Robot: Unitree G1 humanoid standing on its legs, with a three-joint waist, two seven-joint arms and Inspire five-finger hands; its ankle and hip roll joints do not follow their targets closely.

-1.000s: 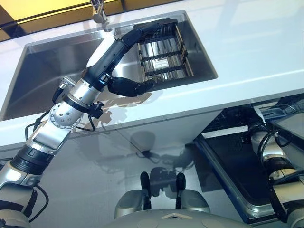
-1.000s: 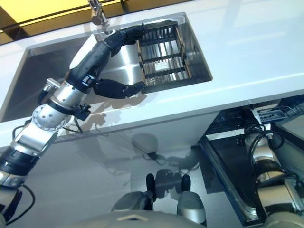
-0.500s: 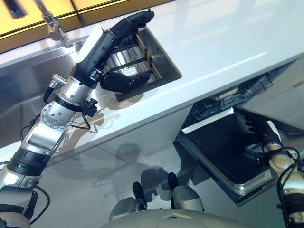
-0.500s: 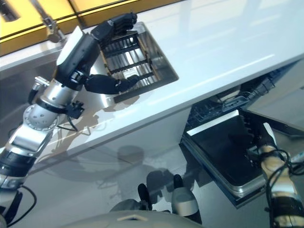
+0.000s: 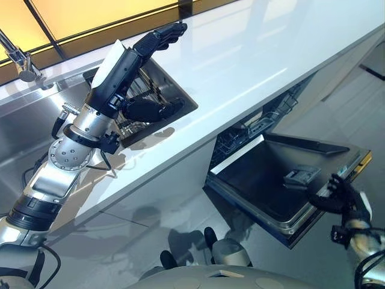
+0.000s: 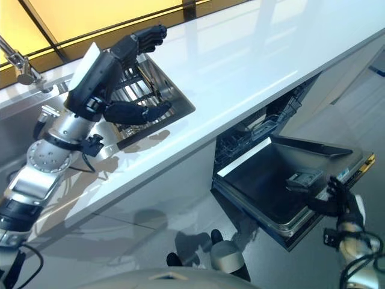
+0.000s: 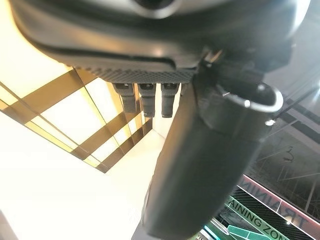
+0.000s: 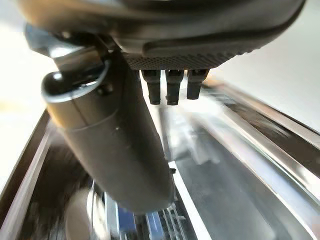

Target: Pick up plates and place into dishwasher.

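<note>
Left hand (image 5: 141,72) raised over rack (image 6: 141,90) in sink (image 5: 36,120), fingers extended, nothing held. Right hand (image 5: 340,195) at door (image 5: 283,180) edge, empty, slightly curled; no plate seen.

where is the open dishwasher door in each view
Left eye view: the open dark dishwasher door lies flat at lower right, under the white countertop.
Right eye view: the same door at lower right, right hand near its outer edge.
Left wrist view: not seen.
Right wrist view: too blurred to tell.
Shared landmark: the steel sink at upper left.
</note>
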